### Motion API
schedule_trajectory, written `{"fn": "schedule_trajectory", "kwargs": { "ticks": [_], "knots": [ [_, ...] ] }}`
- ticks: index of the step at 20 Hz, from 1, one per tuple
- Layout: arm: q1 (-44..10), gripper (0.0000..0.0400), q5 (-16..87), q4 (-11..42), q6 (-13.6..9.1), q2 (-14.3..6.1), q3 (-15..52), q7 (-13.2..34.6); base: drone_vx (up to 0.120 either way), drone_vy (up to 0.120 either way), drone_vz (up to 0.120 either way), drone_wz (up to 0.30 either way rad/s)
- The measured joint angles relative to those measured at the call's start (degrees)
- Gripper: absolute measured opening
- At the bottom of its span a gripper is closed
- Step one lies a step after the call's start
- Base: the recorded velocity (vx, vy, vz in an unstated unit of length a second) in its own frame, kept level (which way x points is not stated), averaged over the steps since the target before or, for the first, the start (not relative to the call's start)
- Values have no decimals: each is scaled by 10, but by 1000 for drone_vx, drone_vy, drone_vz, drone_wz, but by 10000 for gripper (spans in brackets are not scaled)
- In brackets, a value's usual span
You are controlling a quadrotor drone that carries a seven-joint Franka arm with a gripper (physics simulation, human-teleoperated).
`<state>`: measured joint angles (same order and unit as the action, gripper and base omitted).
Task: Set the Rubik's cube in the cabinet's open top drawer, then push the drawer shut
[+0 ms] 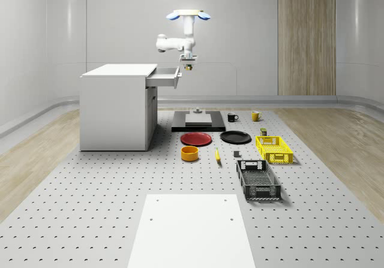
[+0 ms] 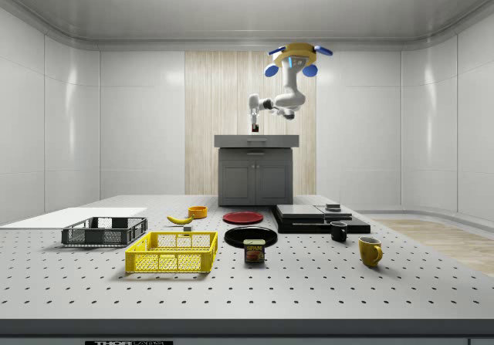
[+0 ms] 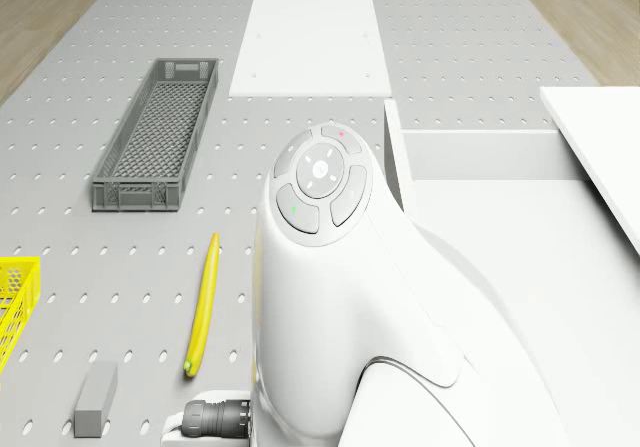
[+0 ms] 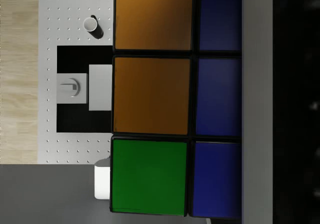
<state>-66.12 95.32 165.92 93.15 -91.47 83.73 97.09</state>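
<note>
My drone (image 1: pixel 188 15) hovers in the air beside the white cabinet (image 1: pixel 117 109), just off the front of its open top drawer (image 1: pixel 165 75). The arm reaches down, and my gripper (image 1: pixel 188 65) is shut on the Rubik's cube (image 1: pixel 188 68). The cube hangs slightly above and just outside the drawer's front panel. In the side view the gripper (image 2: pixel 255 123) holds the cube (image 2: pixel 255 129) just over the cabinet top (image 2: pixel 256 140). Up close in the wrist view, the cube (image 4: pixel 152 93) shows orange, blue and green tiles. The drone view looks into the drawer (image 3: pixel 480 152).
On the table below lie a black platform (image 1: pixel 198 122), red plate (image 1: pixel 196 138), black plate (image 1: pixel 235 137), orange bowl (image 1: pixel 189 153), banana (image 3: pixel 200 307), yellow crate (image 1: pixel 274 148), grey crate (image 3: pixel 155 137), a small grey block (image 3: pixel 95 399) and two mugs (image 1: pixel 233 117).
</note>
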Motion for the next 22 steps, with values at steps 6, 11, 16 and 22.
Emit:
{"fn": "schedule_trajectory", "kwargs": {
  "ticks": [6,11,16,22],
  "knots": [
    [0,321,0,0,1,-1,0,0,0,-120,107,0],
    [0,321,-1,0,2,-2,0,0,0,-120,0,0],
    [0,321,-1,0,2,-2,0,0,0,-120,0,0],
    [0,321,-1,0,3,-3,0,0,0,-120,0,0]
  ]
}}
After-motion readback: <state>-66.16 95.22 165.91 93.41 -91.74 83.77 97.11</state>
